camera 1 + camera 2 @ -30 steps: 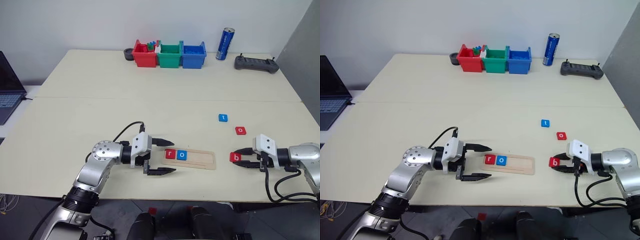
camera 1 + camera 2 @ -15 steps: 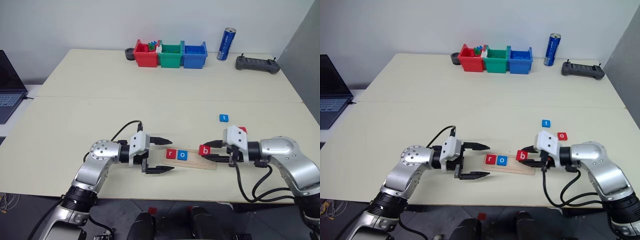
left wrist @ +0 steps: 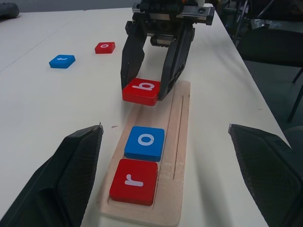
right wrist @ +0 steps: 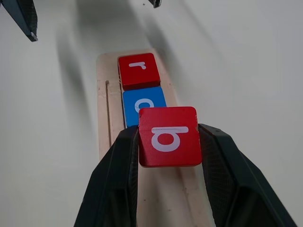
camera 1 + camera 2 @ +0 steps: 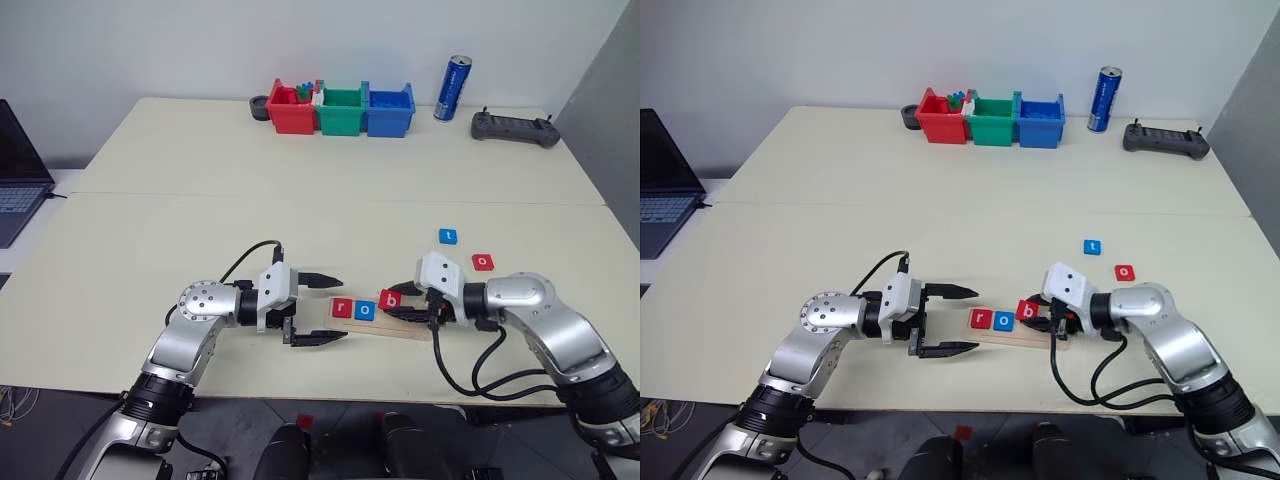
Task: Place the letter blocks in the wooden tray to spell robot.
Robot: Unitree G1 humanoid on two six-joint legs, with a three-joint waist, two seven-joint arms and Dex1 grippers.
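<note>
The wooden tray [image 5: 412,328] lies near the table's front edge. A red r block [image 5: 341,308] and a blue o block [image 5: 365,310] sit side by side at its left end. My right gripper [image 5: 397,303] is shut on a red b block [image 4: 168,135], holding it just above the tray, right beside the blue o. My left gripper [image 5: 345,308] stands open at the tray's left end, its fingers apart on either side of that end, holding nothing. A blue t block [image 5: 448,236] and a red o block [image 5: 483,261] lie on the table behind the right arm.
Red [image 5: 289,108], green [image 5: 339,110] and blue [image 5: 388,110] plastic bins stand at the table's far edge, with a blue can [image 5: 451,88] and a black controller [image 5: 513,127] to their right. A laptop [image 5: 18,170] sits off the left edge.
My right gripper has carried the red b block leftward from the table right of the tray to above the tray next to the blue o. The left gripper has stayed put.
</note>
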